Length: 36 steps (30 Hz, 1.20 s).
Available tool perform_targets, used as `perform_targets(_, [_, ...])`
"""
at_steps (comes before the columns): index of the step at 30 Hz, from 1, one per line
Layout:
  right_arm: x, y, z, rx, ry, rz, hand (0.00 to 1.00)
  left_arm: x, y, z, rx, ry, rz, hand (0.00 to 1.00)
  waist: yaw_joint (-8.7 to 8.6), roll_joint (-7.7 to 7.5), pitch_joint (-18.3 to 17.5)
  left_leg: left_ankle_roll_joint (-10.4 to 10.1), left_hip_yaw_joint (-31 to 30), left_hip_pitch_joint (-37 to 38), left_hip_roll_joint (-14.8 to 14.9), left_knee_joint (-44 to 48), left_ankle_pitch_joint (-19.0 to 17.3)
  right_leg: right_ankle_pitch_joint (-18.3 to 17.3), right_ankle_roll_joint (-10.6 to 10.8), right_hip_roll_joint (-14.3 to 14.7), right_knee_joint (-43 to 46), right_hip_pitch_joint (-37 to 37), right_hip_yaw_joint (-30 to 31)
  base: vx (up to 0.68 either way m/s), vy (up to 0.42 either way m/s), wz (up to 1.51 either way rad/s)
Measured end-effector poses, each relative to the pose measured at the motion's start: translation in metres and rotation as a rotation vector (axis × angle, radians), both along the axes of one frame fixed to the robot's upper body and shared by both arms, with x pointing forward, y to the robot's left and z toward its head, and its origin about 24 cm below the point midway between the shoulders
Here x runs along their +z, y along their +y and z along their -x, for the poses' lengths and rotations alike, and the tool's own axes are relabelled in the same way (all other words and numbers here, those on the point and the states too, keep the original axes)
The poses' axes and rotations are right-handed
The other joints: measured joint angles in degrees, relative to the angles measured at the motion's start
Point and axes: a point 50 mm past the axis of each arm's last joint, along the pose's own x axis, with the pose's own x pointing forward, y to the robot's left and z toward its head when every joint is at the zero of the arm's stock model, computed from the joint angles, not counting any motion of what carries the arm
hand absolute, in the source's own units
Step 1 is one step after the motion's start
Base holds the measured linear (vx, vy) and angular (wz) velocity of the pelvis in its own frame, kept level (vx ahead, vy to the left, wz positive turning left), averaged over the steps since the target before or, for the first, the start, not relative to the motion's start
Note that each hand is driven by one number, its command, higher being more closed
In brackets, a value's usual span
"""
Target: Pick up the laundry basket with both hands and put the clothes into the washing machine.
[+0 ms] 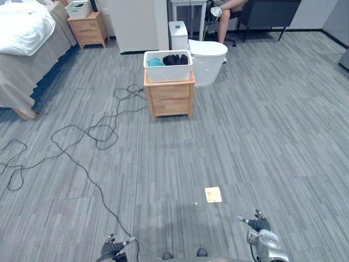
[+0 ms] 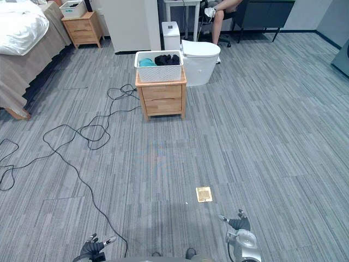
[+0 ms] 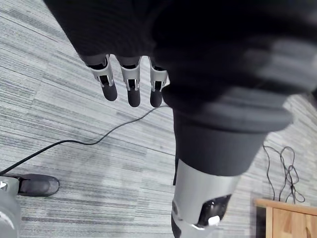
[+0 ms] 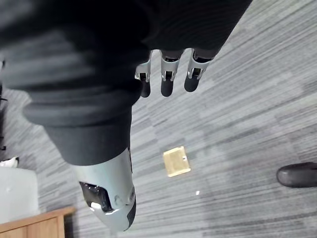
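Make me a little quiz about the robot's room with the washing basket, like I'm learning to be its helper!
1. True or false: the white laundry basket is standing on the floor.
2. Pick one: what are the left hand and the right hand holding? A) a sock B) nothing C) a cup
3. Fill the gap: the clothes in the basket are black and ____.

Key
1. False. It stands on top of the wooden cabinet.
2. B. Both hands are open, well above the floor, far from the basket.
3. Teal.
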Motion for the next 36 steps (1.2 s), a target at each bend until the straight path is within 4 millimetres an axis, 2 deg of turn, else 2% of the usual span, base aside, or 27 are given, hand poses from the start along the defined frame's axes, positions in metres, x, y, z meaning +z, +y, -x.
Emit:
perform_targets(10, [-0.004,-0.007,0.009,-0.033,0.038,-0.005,0.00,-0.001,0.003,0.004,0.018,0.009,-0.002,0.00,0.02,0.17,0.2,0.0,0.0,0.1,0.1,-0.2,0.0,0.0,-0.1,0.1,-0.5,0.3,-0.1,0.00,0.000,0.00])
perform_targets(16, [0.000,-0.007,0.002,-0.029,0.009,0.002,0.00,0.001,0.003,-0.001,0.014,-0.010,-0.008,0.00,0.10,-0.09,2.3,0.0,0.2,-1.3,0.0,0.3,-0.1,0.0,-0.1,0.0,-0.4,-0.4,-0.2,-0.02,-0.007,0.01])
perform_targets(18, [0.007,-0.010,-0.007,-0.024,-0.036,0.018,0.00,0.008,0.005,-0.013,0.003,-0.062,-0.022,0.00,0.25,-0.43,3.9,1.1,0.0,-4.5,0.3,4.1,-1.9,-0.8,0.4,-0.1,0.6,-2.2,-0.9,-0.04,-0.015,0.12])
perform_targets(20, [0.010,-0.011,-0.011,-0.024,-0.056,0.029,0.00,0.011,0.004,-0.020,-0.010,-0.091,-0.028,0.00,0.40,-0.42,5.2,1.1,0.0,-6.8,0.6,8.1,-3.9,-1.3,0.3,-0.3,2.2,-3.4,-1.3,0.01,0.000,0.10])
perform_targets(24, [0.011,-0.012,-0.012,-0.035,-0.064,0.035,0.00,0.016,0.005,-0.027,-0.013,-0.128,-0.037,0.00,1.58,-0.20,5.4,2.1,1.2,-10.4,1.4,13.4,-8.0,-4.3,1.3,-0.4,5.9,-6.4,-0.9,0.03,0.038,-0.12])
perform_targets(25, [0.013,-0.014,-0.013,-0.037,-0.068,0.043,0.00,0.021,0.005,-0.034,-0.029,-0.162,-0.045,0.00,2.06,-0.15,5.5,2.6,2.3,-11.9,1.4,15.5,-10.0,-7.8,2.3,-1.2,11.5,-9.9,-0.5,0.11,0.078,-0.21])
perform_targets(27, [0.015,-0.015,-0.017,-0.029,-0.078,0.051,0.00,0.025,0.004,-0.038,-0.042,-0.185,-0.051,0.00,2.01,-0.41,5.7,3.5,2.9,-12.5,0.8,17.9,-12.3,-11.6,3.6,-2.8,20.0,-13.7,-0.5,0.12,0.092,-0.18])
perform_targets(28, [0.015,-0.015,-0.017,-0.025,-0.079,0.052,0.00,0.026,0.004,-0.039,-0.043,-0.192,-0.053,0.00,1.97,-0.63,5.9,4.0,3.1,-12.4,0.2,18.6,-13.2,-12.9,3.4,-3.8,23.9,-15.1,-1.4,0.13,0.122,-0.15])
perform_targets(29, [0.016,-0.014,-0.020,-0.017,-0.085,0.054,0.00,0.028,0.004,-0.042,-0.056,-0.201,-0.056,0.00,1.75,-0.51,6.5,5.1,3.0,-11.2,-0.6,19.6,-15.4,-14.3,4.1,-6.4,36.4,-19.8,-3.6,0.14,0.093,-0.09])
perform_targets(31, [0.016,-0.011,-0.022,0.014,-0.080,0.056,0.00,0.032,0.006,-0.048,-0.082,-0.220,-0.069,0.00,1.45,-0.72,7.7,6.2,3.0,-8.7,-1.1,20.3,-16.5,-15.8,4.2,-8.2,46.8,-24.8,-5.0,0.31,0.104,-0.07])
perform_targets(32, [0.016,-0.010,-0.023,0.022,-0.082,0.056,0.00,0.034,0.009,-0.052,-0.086,-0.234,-0.075,0.00,1.45,-0.70,8.0,6.2,3.0,-7.2,-1.0,20.3,-17.6,-17.3,3.7,-8.2,47.5,-27.0,-5.6,0.45,0.075,0.00])
perform_targets(34, [0.021,-0.011,-0.031,0.042,-0.101,0.069,0.00,0.040,0.011,-0.064,-0.090,-0.266,-0.083,0.00,0.78,-0.60,9.2,6.0,1.8,-4.3,-0.7,18.8,-18.3,-17.4,3.8,-7.7,44.3,-30.1,-6.3,0.42,0.018,0.21])
perform_targets(35, [0.026,-0.013,-0.039,0.059,-0.122,0.085,0.00,0.043,0.010,-0.073,-0.090,-0.292,-0.079,0.00,-0.21,0.60,10.6,5.9,0.4,-2.0,0.5,16.8,-18.3,-16.4,3.0,-5.5,38.9,-31.7,-6.7,0.49,-0.044,0.50])
perform_targets(36, [0.030,-0.019,-0.043,0.063,-0.130,0.103,0.00,0.046,0.008,-0.082,-0.091,-0.318,-0.073,0.00,-1.22,1.62,11.5,4.7,-0.5,0.1,1.7,14.5,-17.8,-12.3,2.4,-3.5,29.8,-32.8,-7.1,0.52,-0.054,0.56])
